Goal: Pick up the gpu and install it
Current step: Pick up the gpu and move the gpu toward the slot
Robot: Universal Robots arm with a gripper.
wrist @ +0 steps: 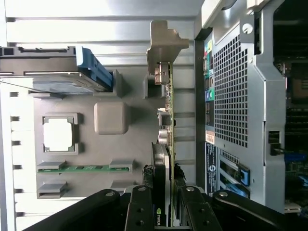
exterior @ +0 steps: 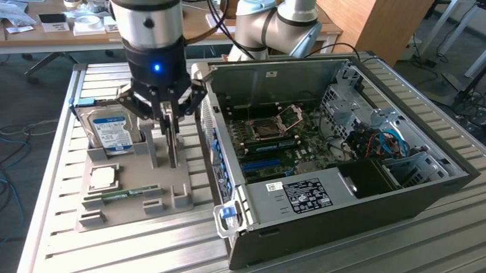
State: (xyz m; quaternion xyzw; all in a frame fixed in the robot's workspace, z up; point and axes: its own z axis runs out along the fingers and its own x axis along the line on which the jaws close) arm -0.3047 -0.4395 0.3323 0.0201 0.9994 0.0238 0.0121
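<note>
- Clamping the gpu [exterior: 174, 152] [wrist: 169, 120] from above, the hand [exterior: 170, 135] [wrist: 165, 193] has a finger pressed on each broad face of the card.
- The gpu hangs on edge above the gray holder tray [exterior: 129, 209] [wrist: 137, 120].
- In the exterior view, the hard drive [exterior: 110, 129] [wrist: 53, 79] stands upright at 9 o'clock of the gpu. It is near but apart, with an upright gray post of the tray between them.
- The computer case [exterior: 319, 199] [wrist: 236, 96] sits at 3 o'clock of the gpu, and its perforated wall runs just beside the card with only a narrow gap.
- The RAM stick [exterior: 129, 192] [wrist: 82, 168] and CPU [exterior: 102, 177] [wrist: 58, 134] lie flat at 7 to 8 o'clock, apart from the fingers.
- The case's side is open, with the motherboard [exterior: 277, 142] facing up.
- Bare slats of the counter [exterior: 53, 170] [wrist: 96, 19] border the tray at 6 and 9 o'clock.
</note>
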